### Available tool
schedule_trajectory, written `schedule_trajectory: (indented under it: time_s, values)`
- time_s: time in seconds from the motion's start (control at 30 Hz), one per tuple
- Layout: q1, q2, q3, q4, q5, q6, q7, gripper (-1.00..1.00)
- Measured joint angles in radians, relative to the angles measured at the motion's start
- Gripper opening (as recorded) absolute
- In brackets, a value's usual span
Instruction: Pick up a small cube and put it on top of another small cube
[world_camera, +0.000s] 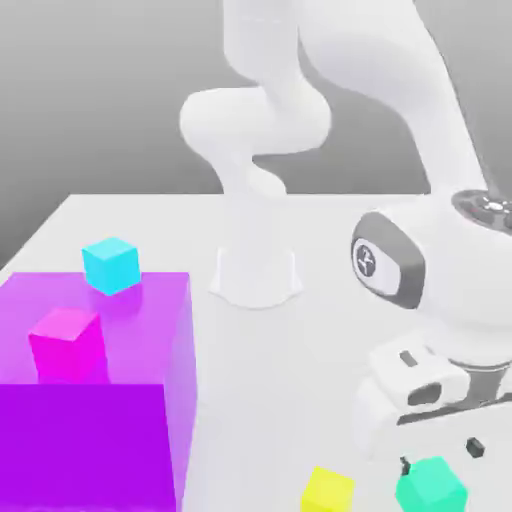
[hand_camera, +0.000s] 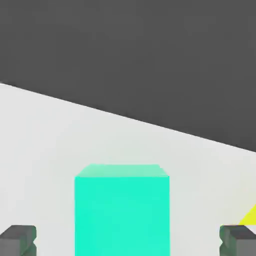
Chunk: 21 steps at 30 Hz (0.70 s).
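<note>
Holding two fingers wide apart at the one gripper (hand_camera: 128, 240), with nothing gripped between them. Reaching down from the one white robot arm (world_camera: 270, 120), toward the exterior view's lower right. Counting four small cubes altogether: one green, one yellow, one cyan, one magenta. Showing the one green cube (hand_camera: 122, 215) between the two spread fingers in the hand view, with pale surface visible on both sides of it and neither finger touching. Sitting low at the exterior view's right, just below the hand, for that same green cube. Finding the one yellow cube (world_camera: 328, 490) near it, a little toward the exterior view's left, apart from the green one and holding nothing on top. Catching a corner of yellow beside one fingertip in the hand view too. Counting one large purple block (world_camera: 85, 440) at the exterior view's left, with two small cubes resting on top: one cyan cube (world_camera: 112, 265) by the far edge, one magenta cube (world_camera: 68, 343) closer to the front, the two standing apart. Spreading beneath everything, one white table (world_camera: 280, 400).
</note>
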Motion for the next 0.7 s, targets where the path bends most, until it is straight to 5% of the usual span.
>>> schedule_trajectory:
  time_s: [0.03,0.27,0.57,0.7]
  values:
    - [0.009,0.022,-0.011,0.005,-0.007,0.017,0.006,-1.00]
    - [0.007,0.021,-0.008,0.004,-0.008,0.017,0.007,-1.00]
    - [-0.143,-0.273,-0.018,-0.100,0.165,-0.161,-0.049,-1.00]
    - [-0.152,-0.191,-0.052,-0.109,0.146,-0.069,-0.022,-1.00]
